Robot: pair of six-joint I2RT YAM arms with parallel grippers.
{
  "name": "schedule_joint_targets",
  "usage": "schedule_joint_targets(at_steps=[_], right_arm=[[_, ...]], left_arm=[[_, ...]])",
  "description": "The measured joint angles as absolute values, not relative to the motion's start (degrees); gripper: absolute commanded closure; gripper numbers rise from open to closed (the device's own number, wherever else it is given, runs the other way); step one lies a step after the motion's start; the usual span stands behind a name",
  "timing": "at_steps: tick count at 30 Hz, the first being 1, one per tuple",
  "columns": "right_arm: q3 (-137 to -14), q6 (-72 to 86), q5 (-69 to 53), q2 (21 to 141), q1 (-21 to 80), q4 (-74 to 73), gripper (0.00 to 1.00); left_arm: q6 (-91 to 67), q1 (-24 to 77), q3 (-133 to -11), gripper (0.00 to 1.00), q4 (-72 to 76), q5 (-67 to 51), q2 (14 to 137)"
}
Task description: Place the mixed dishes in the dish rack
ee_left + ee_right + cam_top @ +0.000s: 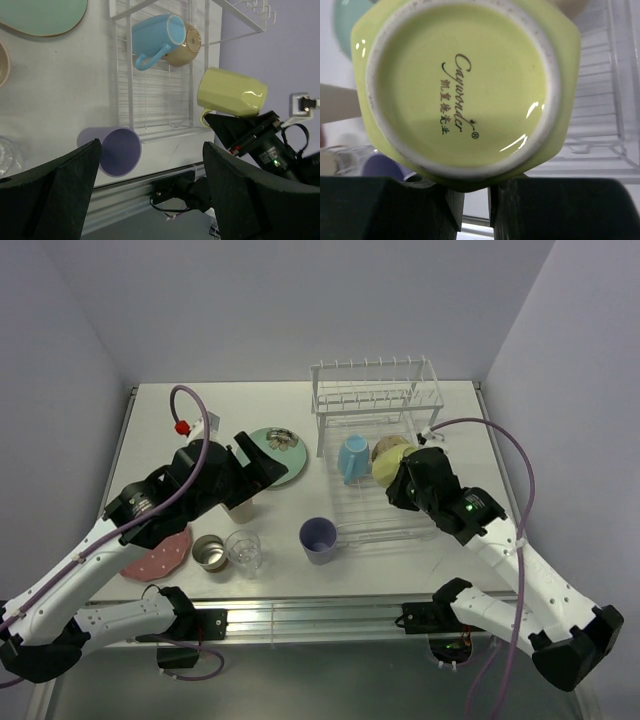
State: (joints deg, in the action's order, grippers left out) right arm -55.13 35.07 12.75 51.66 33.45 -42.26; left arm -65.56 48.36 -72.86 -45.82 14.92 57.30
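The right hand (476,202) is nearly closed, its two fingers pinched on the lower edge of the yellow cup (465,85). From the left wrist view the grip seems to sit at the handle, though the exact contact is hidden. The cup is tilted mouth-down in the grip, base toward the wrist camera. It hangs over the right part of the dish rack (372,380), above its lower basket (380,520), and as far as the views show it is clear of the wires.

The step in hand looks like setting this cup down in the basket. To do it well, lower it onto free wires at the near right. Keep it apart from the blue cup (152,32) and the tan cup (187,42), which lie against each other at the far end of the basket. Let the cup rest fully before the fingers part, since a tilted cup can tip over and its handle could catch a wire.

The left hand (152,145) stands wide open with nothing between its fingers, above the worktop (380,560) left of the rack. The lavender cup (119,152) stands upright well below the fingers and is a candidate for a next pick. Farther left wait the clear glass (243,550), the small steel cup (210,552), the pink dotted plate (160,558) and the mint-green plate (295,468).
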Motion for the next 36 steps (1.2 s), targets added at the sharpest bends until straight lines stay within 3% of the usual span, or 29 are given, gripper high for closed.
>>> schedule_joint_targets(at_steps=[13, 30, 36], right_arm=[[-49.3, 31.9, 11.1, 62.0, 26.8, -33.5, 1.00], [-47.1, 30.5, 11.9, 71.8, 26.4, -27.3, 1.00], [-45.7, 30.3, 13.4, 72.6, 26.3, -26.2, 0.91]], left_arm=[[-65.6, 48.4, -72.9, 0.15, -52.4, 15.3, 56.7], [-67.1, 48.3, -72.6, 0.17, -64.7, 20.3, 57.6], [-66.7, 48.3, -70.3, 0.17, -66.4, 21.8, 58.4]])
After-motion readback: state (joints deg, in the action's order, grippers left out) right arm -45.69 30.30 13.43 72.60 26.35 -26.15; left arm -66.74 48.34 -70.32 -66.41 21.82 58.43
